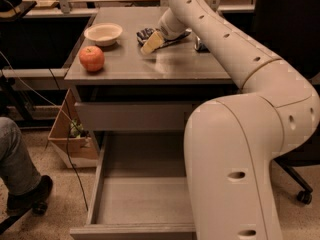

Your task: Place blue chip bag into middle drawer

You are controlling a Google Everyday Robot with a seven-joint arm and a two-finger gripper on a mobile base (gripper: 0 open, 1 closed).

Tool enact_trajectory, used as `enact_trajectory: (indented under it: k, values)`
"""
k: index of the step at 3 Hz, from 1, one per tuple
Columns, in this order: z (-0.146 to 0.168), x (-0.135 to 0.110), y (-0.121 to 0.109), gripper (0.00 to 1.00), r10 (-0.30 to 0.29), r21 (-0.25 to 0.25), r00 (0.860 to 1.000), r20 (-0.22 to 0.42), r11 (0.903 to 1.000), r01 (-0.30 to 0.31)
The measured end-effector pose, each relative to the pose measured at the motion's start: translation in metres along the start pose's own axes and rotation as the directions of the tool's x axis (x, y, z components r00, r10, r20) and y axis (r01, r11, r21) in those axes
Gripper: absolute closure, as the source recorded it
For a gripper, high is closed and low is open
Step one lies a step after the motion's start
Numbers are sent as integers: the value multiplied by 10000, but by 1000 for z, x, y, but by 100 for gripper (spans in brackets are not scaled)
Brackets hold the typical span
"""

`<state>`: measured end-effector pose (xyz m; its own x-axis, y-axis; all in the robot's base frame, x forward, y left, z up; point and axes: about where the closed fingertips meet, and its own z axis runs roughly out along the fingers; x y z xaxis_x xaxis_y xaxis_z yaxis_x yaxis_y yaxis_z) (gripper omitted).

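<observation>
Cream-coloured end effector (151, 42) sits low over the grey metal table (170, 66); whether it is released or clenched cannot be told. The small crumpled dark-blue foil chip bag (144, 33) lies on the table just beside it at eleven o'clock. A round red apple (92, 58) rests at eight o'clock. The wide grey middle drawer (145, 201) stands pulled open at six o'clock.

Finding no readable text, label, brand, number or sign anywhere. Making out no legible lettering even on the small crumpled dark-blue and white foil chip bag (145, 33) lying on the grey metal tabletop (175, 64). Seeing the cream-coloured robot gripper (151, 43) hanging right at that bag's front edge.
</observation>
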<state>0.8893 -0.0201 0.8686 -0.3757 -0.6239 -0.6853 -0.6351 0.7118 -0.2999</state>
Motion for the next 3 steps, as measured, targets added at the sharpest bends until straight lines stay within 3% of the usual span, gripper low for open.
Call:
enact_trajectory:
  k: [1,3]
  values:
    - [19,7,-5,0,119,14,9997,-209,9999,-118]
    - [29,7,-5,42,195,-115,9994,-278,9997,-198]
